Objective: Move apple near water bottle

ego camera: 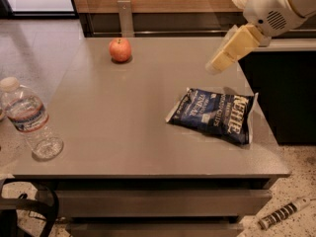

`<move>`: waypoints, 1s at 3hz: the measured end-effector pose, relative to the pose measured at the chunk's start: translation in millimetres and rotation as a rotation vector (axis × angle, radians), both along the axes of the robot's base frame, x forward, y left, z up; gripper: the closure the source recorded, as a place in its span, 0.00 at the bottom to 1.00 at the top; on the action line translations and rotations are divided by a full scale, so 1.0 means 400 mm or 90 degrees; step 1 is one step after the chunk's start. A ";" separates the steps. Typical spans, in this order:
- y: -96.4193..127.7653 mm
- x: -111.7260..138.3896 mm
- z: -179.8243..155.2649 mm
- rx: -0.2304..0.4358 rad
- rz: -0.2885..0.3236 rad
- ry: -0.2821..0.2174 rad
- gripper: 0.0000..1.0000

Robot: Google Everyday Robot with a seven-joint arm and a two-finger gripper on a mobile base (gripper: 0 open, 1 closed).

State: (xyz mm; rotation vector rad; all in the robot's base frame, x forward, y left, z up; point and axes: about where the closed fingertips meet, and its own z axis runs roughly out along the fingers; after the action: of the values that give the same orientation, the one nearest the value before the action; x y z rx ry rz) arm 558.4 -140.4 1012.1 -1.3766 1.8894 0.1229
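1. The apple [120, 50] sits untouched at the desk's [148, 132] far edge, so it is yet to be picked up.
2. The water bottle [29, 120] stands well apart, at the near left corner.
3. The claw [224, 58] hovers above the right side, likely to clear the chip bag [215, 114]; it is wide open.

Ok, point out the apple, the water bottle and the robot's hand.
apple [120, 50]: camera view, middle of its red skin.
water bottle [28, 118]: camera view, on its label.
hand [220, 62]: camera view, near its tip, above the right side of the table [138, 137].
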 end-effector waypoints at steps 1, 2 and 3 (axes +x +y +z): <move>0.071 0.073 0.019 0.085 0.015 -0.036 0.00; 0.125 0.135 0.034 0.184 0.032 -0.079 0.00; 0.150 0.149 0.046 0.216 0.040 -0.092 0.00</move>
State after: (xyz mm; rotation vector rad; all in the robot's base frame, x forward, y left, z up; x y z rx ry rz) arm 618.2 -80.4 1030.7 -1.1788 1.6197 0.3494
